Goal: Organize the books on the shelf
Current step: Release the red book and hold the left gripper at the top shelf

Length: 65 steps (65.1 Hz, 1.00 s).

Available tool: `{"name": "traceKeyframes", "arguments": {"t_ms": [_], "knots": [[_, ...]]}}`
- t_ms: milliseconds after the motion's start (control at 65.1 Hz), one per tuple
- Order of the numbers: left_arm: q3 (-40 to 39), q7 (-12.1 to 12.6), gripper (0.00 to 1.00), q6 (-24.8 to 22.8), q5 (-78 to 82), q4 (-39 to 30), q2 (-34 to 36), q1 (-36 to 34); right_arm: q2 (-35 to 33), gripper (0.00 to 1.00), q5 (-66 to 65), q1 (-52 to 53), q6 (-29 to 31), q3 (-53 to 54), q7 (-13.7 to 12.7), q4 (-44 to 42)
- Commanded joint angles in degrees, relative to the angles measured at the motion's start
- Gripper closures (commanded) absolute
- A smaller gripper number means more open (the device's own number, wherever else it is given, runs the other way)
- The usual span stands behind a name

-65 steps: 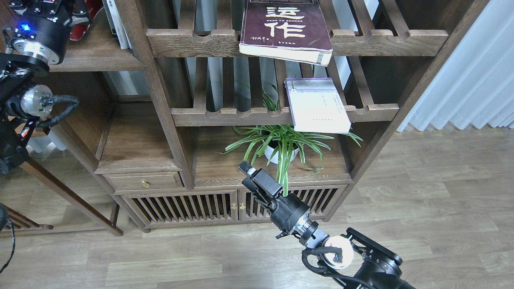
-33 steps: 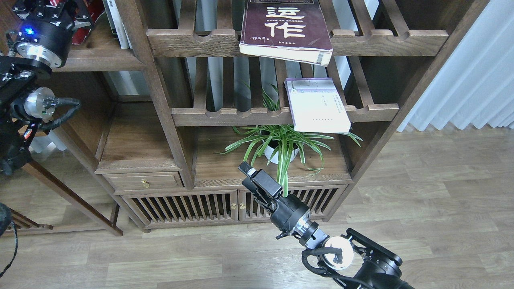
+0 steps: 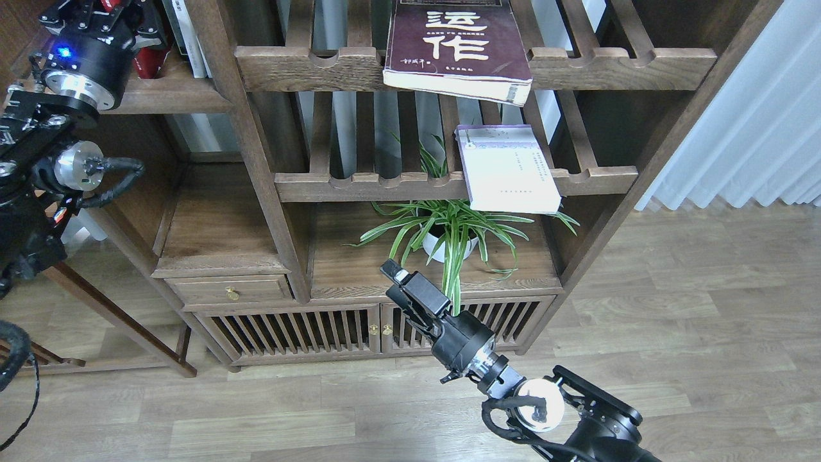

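My left gripper [image 3: 125, 9] is at the top left, over the shelf [image 3: 173, 97], seen from behind and partly cut off by the frame edge. It is opening at the red book [image 3: 149, 59], which shows only as a red strip beside the wrist. The maroon book [image 3: 457, 48] with white characters lies flat on the upper slatted rack, overhanging its front rail. Below it, the pale white-lavender book [image 3: 510, 172] lies on the lower rack. My right gripper [image 3: 390, 268] hovers low in front of the cabinet, shut and empty, far from all the books.
Thin white-spined books [image 3: 186, 38] stand on the shelf just right of the red book. A potted spider plant [image 3: 449, 231] sits on the cabinet top right behind my right gripper. A white curtain [image 3: 757, 109] hangs at the right, above wooden floor.
My left arm has moved to the right along the shelf, carrying the red book toward the white-spined books. The right arm and the other two books have not moved.
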Motion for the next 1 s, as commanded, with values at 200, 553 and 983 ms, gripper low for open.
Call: {"name": "traceKeyframes", "arguments": {"t_ms": [200,553,983], "knots": [[-2.1,0.0,0.58,0.0,0.0,-3.5,0.8,-0.4,0.0,0.02,0.0,0.0,0.0,0.0,0.0,0.0],[-7.9,0.0,0.55,0.0,0.0,-10.4,1.7,-0.7,0.0,0.02,0.0,0.0,0.0,0.0,0.0,0.1],[-14.5,0.0,0.48,0.0,-0.1,-18.4,3.4,1.1,0.0,0.02,-0.1,-0.8,0.0,0.0,0.0,0.1]]}}
